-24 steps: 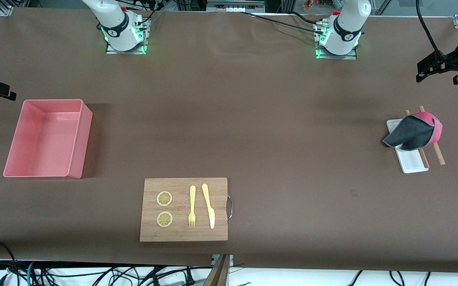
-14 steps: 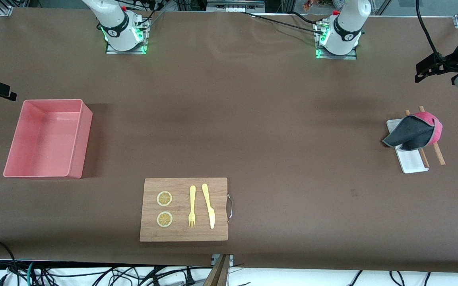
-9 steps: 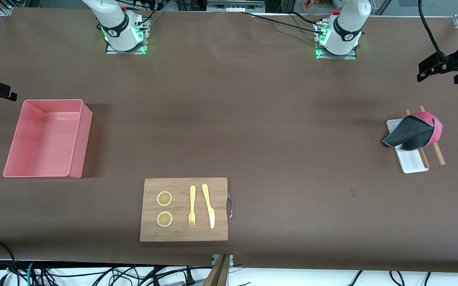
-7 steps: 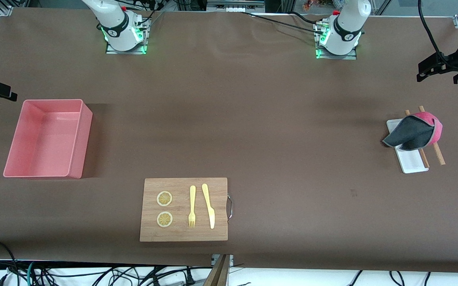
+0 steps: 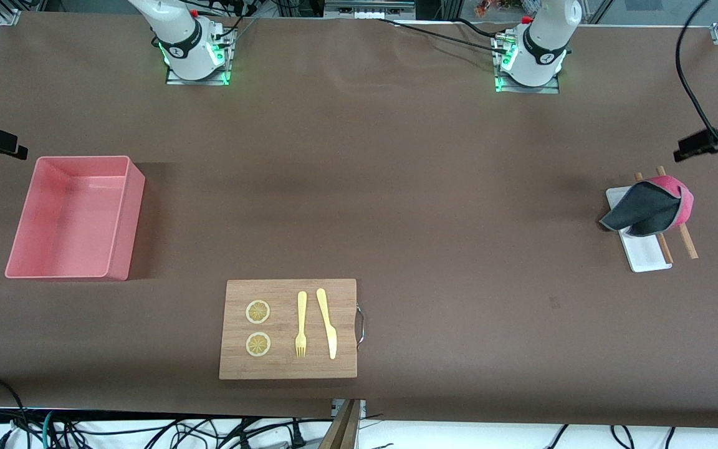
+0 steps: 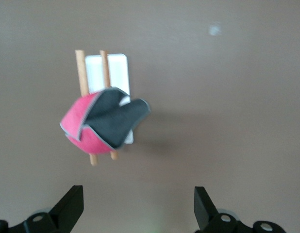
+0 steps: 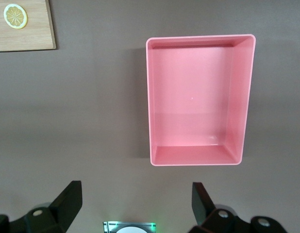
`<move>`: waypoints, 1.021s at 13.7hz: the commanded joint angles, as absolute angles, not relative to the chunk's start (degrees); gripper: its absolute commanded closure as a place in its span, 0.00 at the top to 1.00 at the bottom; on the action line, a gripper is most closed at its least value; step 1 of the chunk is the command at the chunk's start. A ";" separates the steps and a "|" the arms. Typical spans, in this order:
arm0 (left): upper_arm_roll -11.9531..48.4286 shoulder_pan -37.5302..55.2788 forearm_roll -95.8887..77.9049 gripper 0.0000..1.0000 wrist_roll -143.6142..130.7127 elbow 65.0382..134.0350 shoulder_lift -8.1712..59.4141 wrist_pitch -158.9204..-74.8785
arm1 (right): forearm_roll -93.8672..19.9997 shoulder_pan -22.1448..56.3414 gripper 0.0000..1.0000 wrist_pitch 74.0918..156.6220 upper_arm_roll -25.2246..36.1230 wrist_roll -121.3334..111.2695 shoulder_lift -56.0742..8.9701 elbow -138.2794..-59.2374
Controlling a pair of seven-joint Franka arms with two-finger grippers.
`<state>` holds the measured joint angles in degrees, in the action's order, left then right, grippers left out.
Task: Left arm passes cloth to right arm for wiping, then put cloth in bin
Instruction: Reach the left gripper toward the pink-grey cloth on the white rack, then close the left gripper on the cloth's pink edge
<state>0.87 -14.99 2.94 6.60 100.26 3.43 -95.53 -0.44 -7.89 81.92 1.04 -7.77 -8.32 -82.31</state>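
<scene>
The cloth (image 5: 649,209) lies crumpled at the left arm's end of the table, dark grey face mostly up with the pink face curling around one side. It rests on a small flat white tray (image 5: 646,252) and two wooden sticks (image 5: 688,243) that lie along the tray; the sticks poke out from under the cloth at both ends. Nothing covers the cloth from above.

The left gripper (image 6: 138,211) hangs in the air over bare table just beside the cloth, toward the robots' bases; its fingers (image 6: 70,206) are spread wide and hold nothing. In the front view only a dark part of it shows at the picture's edge.

The bin (image 5: 128,218) stands at the right arm's end of the table, a pink tub with straight walls and nothing inside. The right gripper (image 7: 135,208) hangs over the table just beside the bin, toward the right arm's base, its fingers (image 7: 67,201) also spread wide and holding nothing.

Nearer to the front camera, between the two ends but closer to the bin, a wooden cutting board (image 5: 287,368) with a metal handle (image 5: 360,325) carries two lemon slices (image 5: 258,312), a yellow fork (image 5: 301,324) and a yellow knife (image 5: 327,323).

The table (image 5: 396,187) is covered in plain brown material, slightly wrinkled near the bases. Cables (image 5: 85,430) run along the floor at its near edge.
</scene>
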 commanded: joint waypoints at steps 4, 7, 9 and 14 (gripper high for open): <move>1.58 -22.22 6.42 1.00 12.55 103.44 12.30 -105.19 | -1.41 -8.17 1.00 81.91 0.88 -7.73 -8.35 -81.74; 1.58 -24.60 5.98 1.00 12.40 108.62 12.30 -109.24 | -1.41 -8.17 1.00 81.91 0.88 -7.73 -8.35 -81.74; 1.50 -25.57 5.89 1.00 10.91 111.34 12.30 -112.04 | -1.41 -8.17 1.00 81.91 0.88 -7.73 -8.35 -81.74; 1.58 -25.93 6.50 1.00 5.71 117.33 12.39 -119.34 | -1.41 -8.17 1.00 81.91 0.88 -7.91 -8.35 -81.74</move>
